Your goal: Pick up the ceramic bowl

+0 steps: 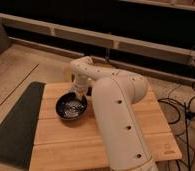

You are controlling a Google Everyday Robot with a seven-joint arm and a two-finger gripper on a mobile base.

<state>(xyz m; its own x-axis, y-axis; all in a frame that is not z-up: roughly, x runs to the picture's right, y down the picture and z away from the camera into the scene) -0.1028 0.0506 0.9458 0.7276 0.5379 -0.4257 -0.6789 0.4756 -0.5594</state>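
The ceramic bowl (70, 107) is small, round and dark glossy, with pale speckled reflections inside. It sits on the left part of the wooden table (71, 147). My gripper (80, 93) reaches down from the white arm (116, 115) to the bowl's far right rim. The arm's bulk hides the table behind and to the right of the bowl.
A dark mat (13, 127) lies on the floor left of the table. Black cables (191, 107) lie on the floor at the right. A long low rail (91, 37) runs along the dark back wall. The table's front edge is near the bottom of the view.
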